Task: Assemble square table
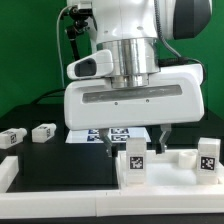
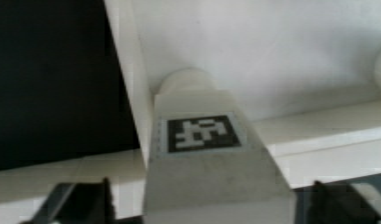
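Note:
The square table's white slab [image 1: 172, 172] lies at the exterior view's front right. A white leg block [image 1: 133, 158] with a black-and-white tag stands upright on it. My gripper [image 1: 138, 140] hangs right over that leg, its dark fingers [image 1: 113, 142] spread wider than the leg. In the wrist view the same leg [image 2: 205, 133] runs up between the fingertips [image 2: 80, 205], with a thin gap showing on one side. My gripper [image 2: 213, 208] is open around it. The slab [image 2: 293, 90] fills the area behind the leg. Another tagged block [image 1: 208, 156] stands at the slab's right end.
Two loose tagged leg blocks [image 1: 44, 131] [image 1: 10, 138] lie on the black table at the exterior view's left. The marker board [image 1: 98, 135] lies behind the gripper. A white border bar [image 1: 8, 175] runs along the front left. A green backdrop closes the back.

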Robot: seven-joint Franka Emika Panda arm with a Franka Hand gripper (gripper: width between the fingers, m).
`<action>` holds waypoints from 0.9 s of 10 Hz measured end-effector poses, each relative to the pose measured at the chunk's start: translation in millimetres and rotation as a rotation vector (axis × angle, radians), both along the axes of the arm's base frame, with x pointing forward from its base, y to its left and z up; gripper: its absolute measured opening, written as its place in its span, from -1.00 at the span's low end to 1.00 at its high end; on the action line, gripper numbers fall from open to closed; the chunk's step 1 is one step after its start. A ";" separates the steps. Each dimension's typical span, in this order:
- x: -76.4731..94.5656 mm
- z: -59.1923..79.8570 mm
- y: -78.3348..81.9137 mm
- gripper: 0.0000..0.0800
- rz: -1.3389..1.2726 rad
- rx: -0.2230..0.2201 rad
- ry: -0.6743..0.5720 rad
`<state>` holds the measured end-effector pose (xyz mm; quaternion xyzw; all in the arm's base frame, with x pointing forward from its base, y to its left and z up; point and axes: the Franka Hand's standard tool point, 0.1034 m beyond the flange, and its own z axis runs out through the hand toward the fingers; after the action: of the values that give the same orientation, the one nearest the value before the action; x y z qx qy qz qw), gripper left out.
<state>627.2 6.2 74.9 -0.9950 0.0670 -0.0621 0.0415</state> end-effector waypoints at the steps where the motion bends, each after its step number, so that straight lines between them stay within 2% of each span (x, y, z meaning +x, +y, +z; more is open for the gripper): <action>1: 0.0 0.0 -0.1 0.03 0.002 -0.001 0.000; 2: 0.0 0.0 0.2 0.03 -0.059 0.008 0.004; 3: -0.1 -0.2 -1.7 -0.27 -0.147 0.018 0.011; 5: -0.3 -0.3 -2.6 -0.27 -0.288 0.035 0.023; 7: -1.3 -1.2 -3.6 -0.27 -0.659 0.068 0.083; 9: -1.7 -2.7 -4.8 -0.27 -1.064 0.130 0.135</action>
<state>625.5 1.4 72.2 -0.8207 0.5681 -0.0061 0.0615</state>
